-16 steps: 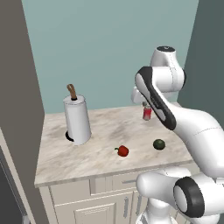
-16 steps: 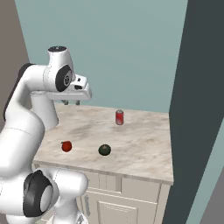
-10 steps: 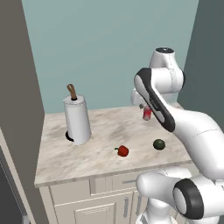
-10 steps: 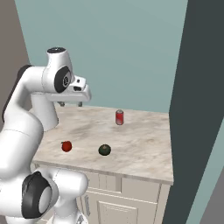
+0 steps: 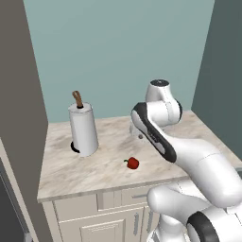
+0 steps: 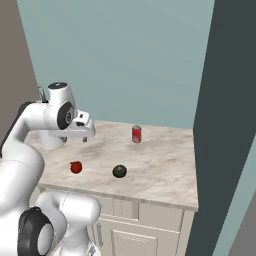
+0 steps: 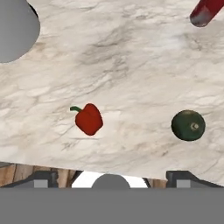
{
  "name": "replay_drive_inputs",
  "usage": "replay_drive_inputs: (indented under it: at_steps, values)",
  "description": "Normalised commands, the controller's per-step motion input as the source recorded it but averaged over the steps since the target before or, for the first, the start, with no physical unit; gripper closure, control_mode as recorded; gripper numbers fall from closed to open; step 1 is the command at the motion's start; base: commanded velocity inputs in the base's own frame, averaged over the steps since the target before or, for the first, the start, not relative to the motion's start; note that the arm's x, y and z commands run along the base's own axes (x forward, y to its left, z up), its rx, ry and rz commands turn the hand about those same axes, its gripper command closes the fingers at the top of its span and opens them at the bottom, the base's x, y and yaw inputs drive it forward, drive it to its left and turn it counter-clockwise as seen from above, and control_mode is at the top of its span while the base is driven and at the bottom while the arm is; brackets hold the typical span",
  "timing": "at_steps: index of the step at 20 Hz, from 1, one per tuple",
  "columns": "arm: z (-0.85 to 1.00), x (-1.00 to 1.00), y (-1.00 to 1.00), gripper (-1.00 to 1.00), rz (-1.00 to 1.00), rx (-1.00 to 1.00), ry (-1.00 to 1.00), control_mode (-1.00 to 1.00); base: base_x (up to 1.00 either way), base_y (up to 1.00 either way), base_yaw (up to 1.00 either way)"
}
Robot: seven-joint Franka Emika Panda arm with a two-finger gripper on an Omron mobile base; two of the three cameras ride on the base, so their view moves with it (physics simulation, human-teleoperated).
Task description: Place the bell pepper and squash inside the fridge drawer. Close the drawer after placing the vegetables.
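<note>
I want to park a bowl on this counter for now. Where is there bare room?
The widest bare marble lies right of the squash and soda can, toward the counter's right edge. Another patch sits between the bell pepper and the can. The paper towel roll's corner is tightest.

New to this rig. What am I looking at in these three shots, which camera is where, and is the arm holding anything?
It is a rendered kitchen with a white robot arm on a mobile base. Two pictures come from cameras on the base, behind the arm to its left and right. The third looks down from the hand itself. On the marble counter lie a red bell pepper, a dark green squash, a red soda can and a paper towel roll on a holder. The claw hangs open above the counter, holding nothing.
</note>
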Motion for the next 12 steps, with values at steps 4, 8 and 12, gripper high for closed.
replay_drive_inputs:
  at_steps: [4, 8, 12]
  values:
    - [-1.0, 0.0, 0.56, -1.0, 0.0, 0.0, 0.0, -1.0, 0.0, 0.0, 0.0]
    - [-0.79, 0.12, 0.28, -1.0, 0.0, 0.0, 0.03, -1.0, 0.0, 0.0, 0.0]
    - [-0.4, 0.41, 0.0, -1.0, 0.05, 0.0, 0.03, -1.0, 0.0, 0.0, 0.0]
